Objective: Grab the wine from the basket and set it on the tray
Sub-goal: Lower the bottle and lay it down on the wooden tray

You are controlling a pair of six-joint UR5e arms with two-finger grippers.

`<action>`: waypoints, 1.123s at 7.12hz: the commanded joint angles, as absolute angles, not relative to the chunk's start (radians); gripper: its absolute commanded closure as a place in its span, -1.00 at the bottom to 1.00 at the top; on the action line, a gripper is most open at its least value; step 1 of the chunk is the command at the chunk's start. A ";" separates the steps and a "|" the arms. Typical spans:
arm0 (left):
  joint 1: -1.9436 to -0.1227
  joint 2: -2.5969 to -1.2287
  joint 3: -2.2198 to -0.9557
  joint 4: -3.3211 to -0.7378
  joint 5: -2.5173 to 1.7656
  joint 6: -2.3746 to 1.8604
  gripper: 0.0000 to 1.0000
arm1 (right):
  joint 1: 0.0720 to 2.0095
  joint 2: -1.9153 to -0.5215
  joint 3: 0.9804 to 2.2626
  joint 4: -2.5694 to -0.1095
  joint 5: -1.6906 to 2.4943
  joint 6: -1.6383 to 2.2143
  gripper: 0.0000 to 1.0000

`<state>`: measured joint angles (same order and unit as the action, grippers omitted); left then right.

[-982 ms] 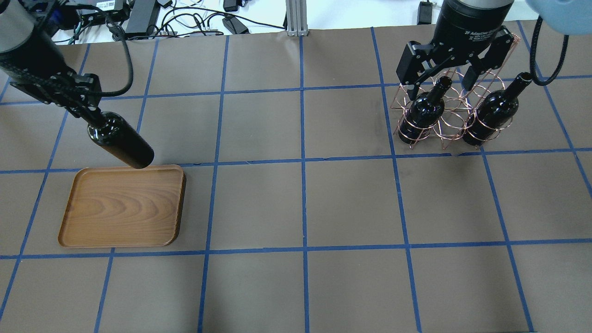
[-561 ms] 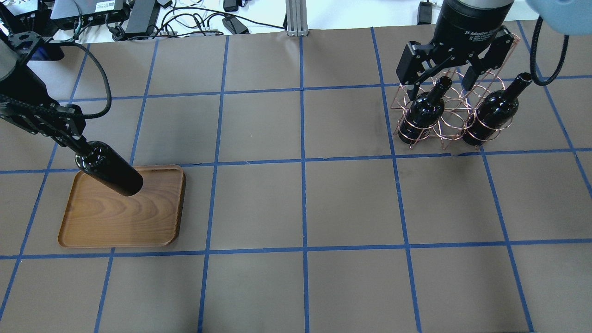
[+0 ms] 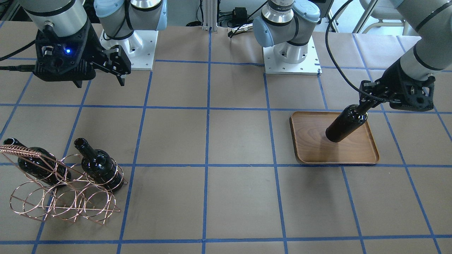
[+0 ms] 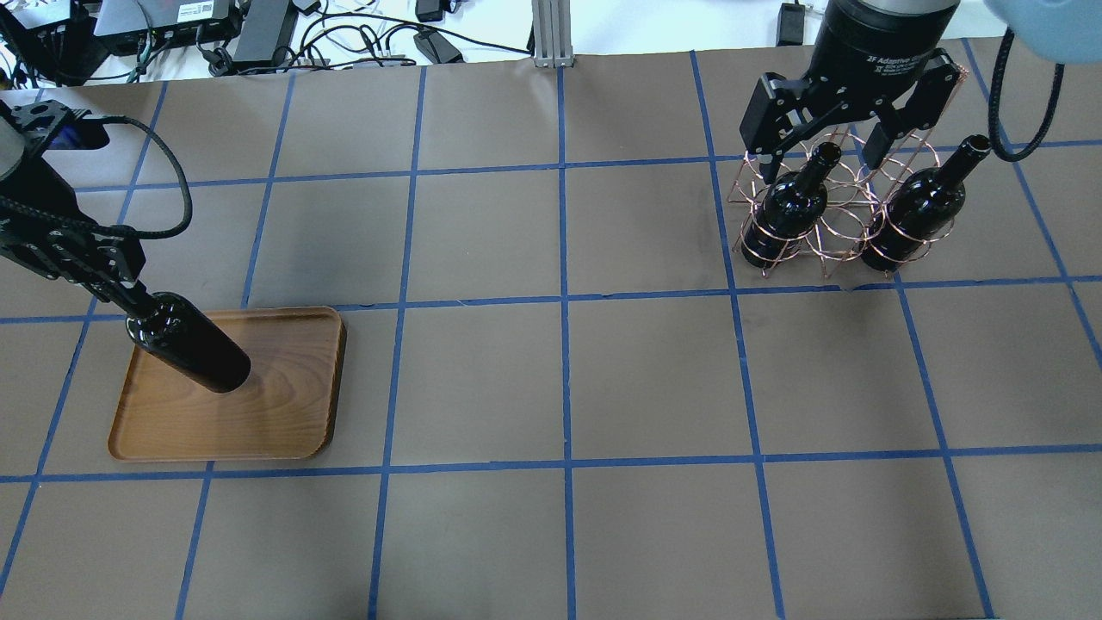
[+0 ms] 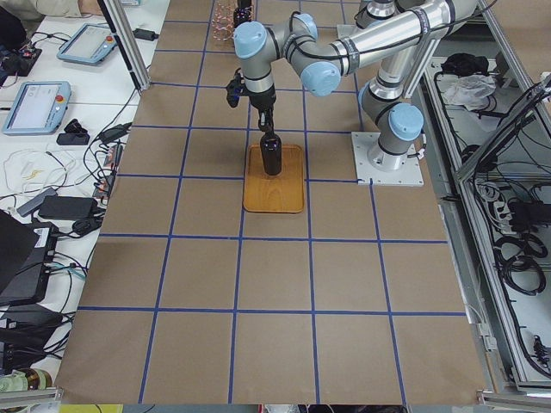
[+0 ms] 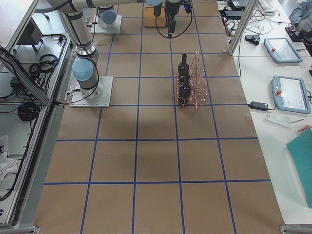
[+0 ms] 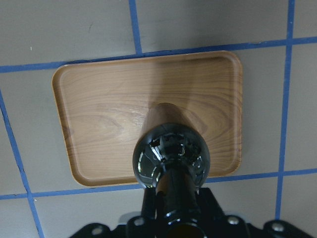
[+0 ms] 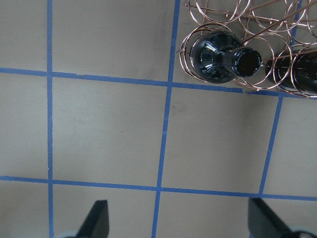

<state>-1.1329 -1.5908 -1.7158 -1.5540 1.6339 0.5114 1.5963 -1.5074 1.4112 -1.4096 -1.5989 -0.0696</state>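
Note:
My left gripper (image 4: 116,288) is shut on the neck of a black wine bottle (image 4: 189,344) and holds it upright over the brown wooden tray (image 4: 284,405). The base is low over the tray's middle; I cannot tell if it touches. The front view shows this gripper (image 3: 370,102), bottle (image 3: 346,123) and tray (image 3: 317,148). In the left wrist view the bottle (image 7: 171,153) hangs over the tray (image 7: 109,99). My right gripper (image 4: 814,142) is open and empty above the copper wire basket (image 4: 831,224).
Two more black bottles (image 4: 788,207) (image 4: 921,202) lean in the basket's rings, necks pointing up. In the right wrist view one of them (image 8: 223,57) sits in the basket (image 8: 233,15) at the top right. Cables and equipment lie beyond the table's far edge.
My left arm has carried the bottle from the tray's far edge to over the tray's middle, and lower. The right gripper and the basket have not moved.

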 commanded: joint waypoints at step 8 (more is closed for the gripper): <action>-1.121 -1.624 -1.717 -1.552 1.638 0.519 -0.40 | 1.595 -1.509 1.411 -1.408 -1.601 0.012 -1.00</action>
<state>-1.1224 -1.6219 -1.7178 -1.5524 1.6383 0.5203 1.5954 -1.5094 1.4112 -1.4090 -1.6016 0.0118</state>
